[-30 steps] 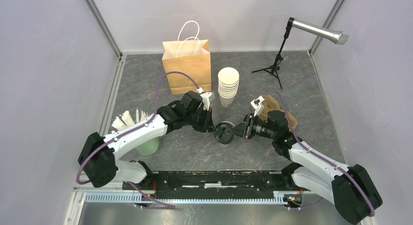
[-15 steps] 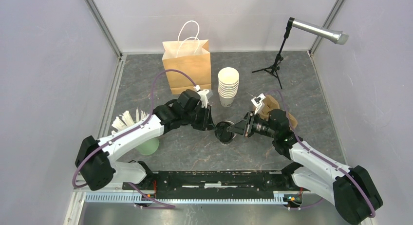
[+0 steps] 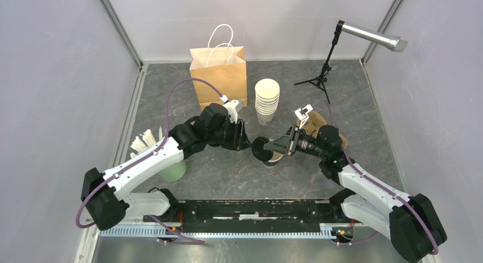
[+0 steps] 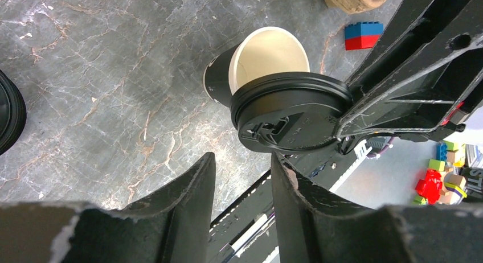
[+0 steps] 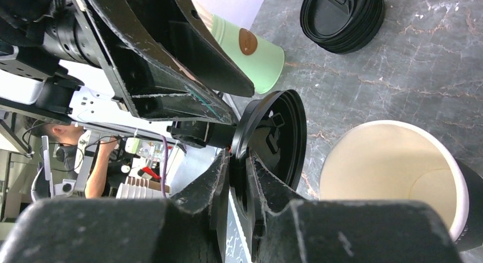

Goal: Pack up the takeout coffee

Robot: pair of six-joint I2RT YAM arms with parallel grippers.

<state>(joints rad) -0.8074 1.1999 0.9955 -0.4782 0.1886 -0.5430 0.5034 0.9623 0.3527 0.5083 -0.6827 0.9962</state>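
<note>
An open paper cup (image 3: 275, 158), cream inside with a dark outer wall, stands between my two grippers; it also shows in the left wrist view (image 4: 267, 55) and the right wrist view (image 5: 393, 172). My right gripper (image 3: 273, 147) (image 5: 239, 155) is shut on the rim of a round black lid (image 3: 261, 148) (image 5: 273, 135) and holds it tilted, just off the cup's mouth. The lid (image 4: 293, 118) overlaps the cup's back left rim. My left gripper (image 3: 244, 142) (image 4: 242, 160) is open and empty, just left of the lid. No lidded cup is in view.
A brown paper bag (image 3: 219, 78) stands at the back, with a stack of lidless cups (image 3: 266, 101) beside it. A cardboard carrier (image 3: 322, 125) lies behind my right arm. A pile of black lids (image 5: 342, 18), a green cup (image 3: 172, 171) and a microphone stand (image 3: 323, 75) are around.
My right gripper has lifted and tilted the lid above the cup, so more of the cup's open mouth now shows. My left gripper has risen a little.
</note>
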